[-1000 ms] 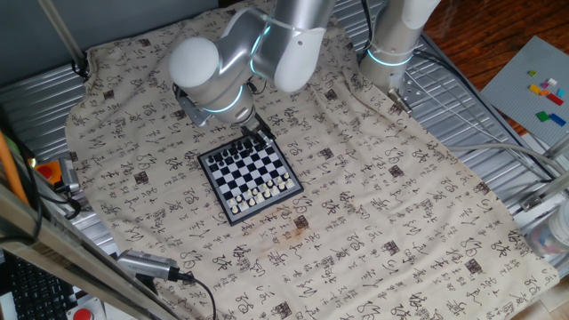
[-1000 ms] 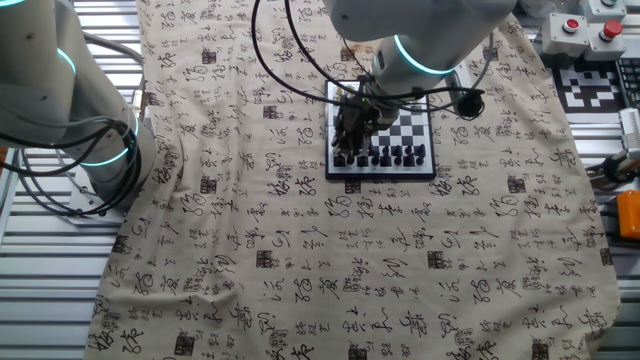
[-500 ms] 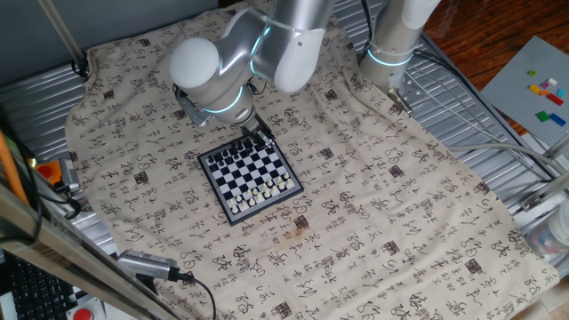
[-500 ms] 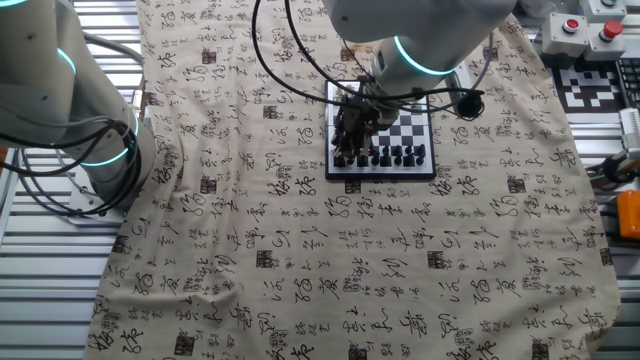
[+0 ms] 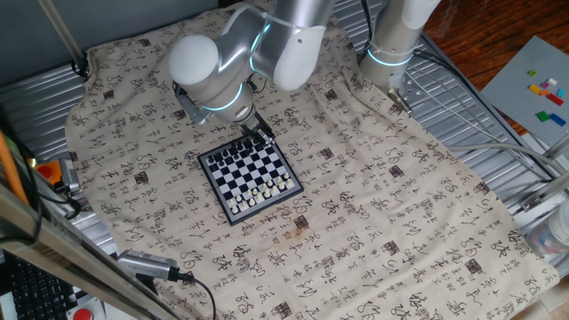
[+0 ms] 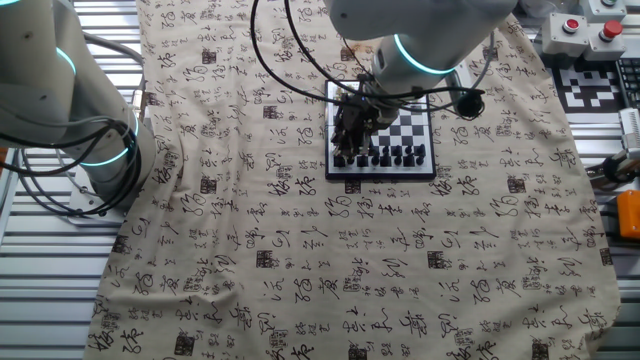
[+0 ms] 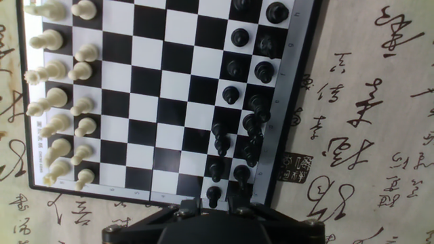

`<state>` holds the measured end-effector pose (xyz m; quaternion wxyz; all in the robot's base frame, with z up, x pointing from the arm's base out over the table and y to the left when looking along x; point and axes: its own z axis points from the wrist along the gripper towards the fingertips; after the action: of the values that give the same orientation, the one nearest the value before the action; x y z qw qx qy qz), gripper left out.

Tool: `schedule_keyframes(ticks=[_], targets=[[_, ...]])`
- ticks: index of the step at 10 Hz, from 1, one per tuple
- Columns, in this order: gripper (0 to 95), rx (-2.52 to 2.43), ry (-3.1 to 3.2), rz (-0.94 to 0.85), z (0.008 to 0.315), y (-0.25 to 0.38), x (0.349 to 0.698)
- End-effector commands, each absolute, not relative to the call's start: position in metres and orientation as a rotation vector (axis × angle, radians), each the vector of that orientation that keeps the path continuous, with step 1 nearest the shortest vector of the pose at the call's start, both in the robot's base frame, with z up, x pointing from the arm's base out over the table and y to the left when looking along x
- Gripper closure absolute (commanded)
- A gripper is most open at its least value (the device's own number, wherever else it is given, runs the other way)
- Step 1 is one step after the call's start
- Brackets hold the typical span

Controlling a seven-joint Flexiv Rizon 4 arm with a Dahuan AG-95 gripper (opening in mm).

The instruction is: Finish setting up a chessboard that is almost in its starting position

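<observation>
In the hand view the white pieces point(image 7: 57, 98) stand in two files along the 9 o'clock edge of the chessboard point(image 7: 169, 102). To their right are bare squares across the middle. The black pieces point(image 7: 258, 71) line the 3 o'clock edge, crowding unevenly toward 6 o'clock. Past that edge lies the cloth point(image 7: 366, 135), printed with dark characters.

At 6 o'clock in this view the tool point(image 7: 211, 205) reaches in, with one black pawn point(image 7: 214, 195) standing upright between its fingertips at the board's corner. The fingers sit close on either side of the pawn, but I cannot tell whether they press on it or stand slightly apart from it.

In one fixed view the chessboard point(image 5: 244, 171) lies near the middle of the cloth-covered desk point(image 5: 462, 107), with the tool point(image 5: 264, 138) low over the board's 1 o'clock corner. In the other fixed view the tool point(image 6: 350, 140) is over the board's 8 o'clock corner, among the black pieces.
</observation>
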<state>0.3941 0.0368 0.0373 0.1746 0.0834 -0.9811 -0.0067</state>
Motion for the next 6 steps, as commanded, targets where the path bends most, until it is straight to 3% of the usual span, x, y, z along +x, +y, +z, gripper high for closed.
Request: schedule_keyframes(ticks=[1,3,4,6], targets=[[76.0,0.231,-2.779,-0.027,0.045,0.038,0.393],[76.0,0.201,-2.786,-0.059,0.058,0.042,0.392],[95.0,0.18,-2.789,-0.066,0.064,0.044,0.394],[95.0,0.173,-2.801,-0.078,0.081,0.05,0.404]])
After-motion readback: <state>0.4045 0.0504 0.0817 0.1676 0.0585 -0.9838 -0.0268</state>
